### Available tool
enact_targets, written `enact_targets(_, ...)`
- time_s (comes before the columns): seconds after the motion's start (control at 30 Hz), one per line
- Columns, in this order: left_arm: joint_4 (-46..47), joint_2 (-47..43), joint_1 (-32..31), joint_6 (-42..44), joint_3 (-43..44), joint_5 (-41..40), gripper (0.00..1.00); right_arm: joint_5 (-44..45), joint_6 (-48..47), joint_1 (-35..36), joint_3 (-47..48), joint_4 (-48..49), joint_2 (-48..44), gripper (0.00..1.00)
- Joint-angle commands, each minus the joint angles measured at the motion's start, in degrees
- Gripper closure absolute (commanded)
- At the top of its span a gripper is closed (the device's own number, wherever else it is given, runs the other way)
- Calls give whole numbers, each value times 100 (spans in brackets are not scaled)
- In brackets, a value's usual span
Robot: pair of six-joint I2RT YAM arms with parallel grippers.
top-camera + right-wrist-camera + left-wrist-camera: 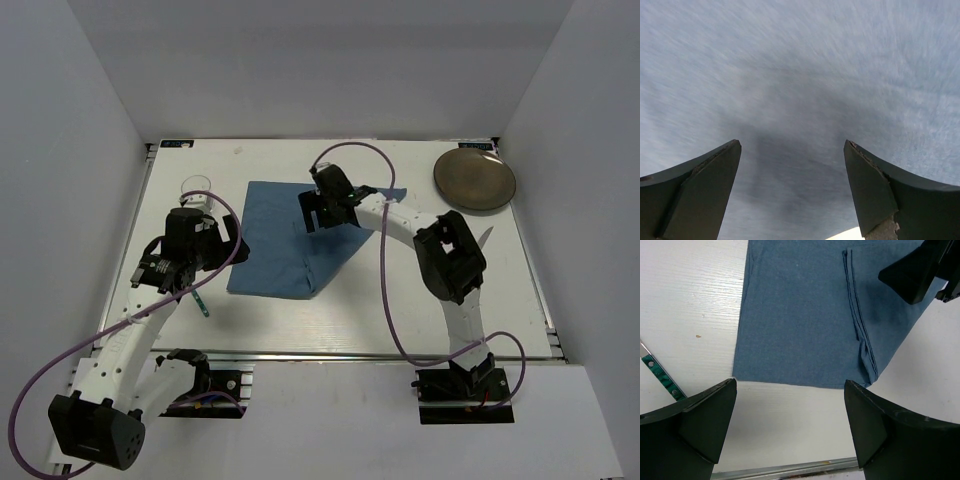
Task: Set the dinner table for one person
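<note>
The white dinner table (400,310) holds a blue cloth placemat (290,240) at its middle, with its right side folded over on itself. My right gripper (325,212) is open and empty, low over the placemat's far part; its wrist view shows only blurred blue cloth (800,75) between the spread fingers (705,185). My left gripper (230,245) is open and empty at the placemat's left edge. In the left wrist view the placemat (800,315) lies ahead of the open gripper (790,412), and the right gripper (920,270) shows at the top right.
A dark round plate (474,181) sits at the back right. A clear glass (195,188) stands behind my left wrist. A green-handled utensil (200,300) lies left of the placemat and also shows in the left wrist view (660,377). A pale utensil (487,236) lies by the right arm.
</note>
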Motion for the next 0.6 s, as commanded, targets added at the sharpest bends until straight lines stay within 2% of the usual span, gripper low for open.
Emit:
enact_targets(0.0,97,-98,-19,44,18,30,2,637,-33,484,649,-506,118,11)
enact_targets(0.13,105,-107,-19,52,10,39,2,1622,108,811,1414,-1024,821,15)
enact_targets(0.2,105,-98,-19,53,10,57,2,1746,187,916,1819,-1209,1147,20)
enact_targets(0.3,105,-125,-19,61,10,57,2,2009,239,995,2117,-1218,1376,33)
enact_targets(0.57,114,-160,-19,70,10,74,2,2195,205,987,2838,-1333,1850,39)
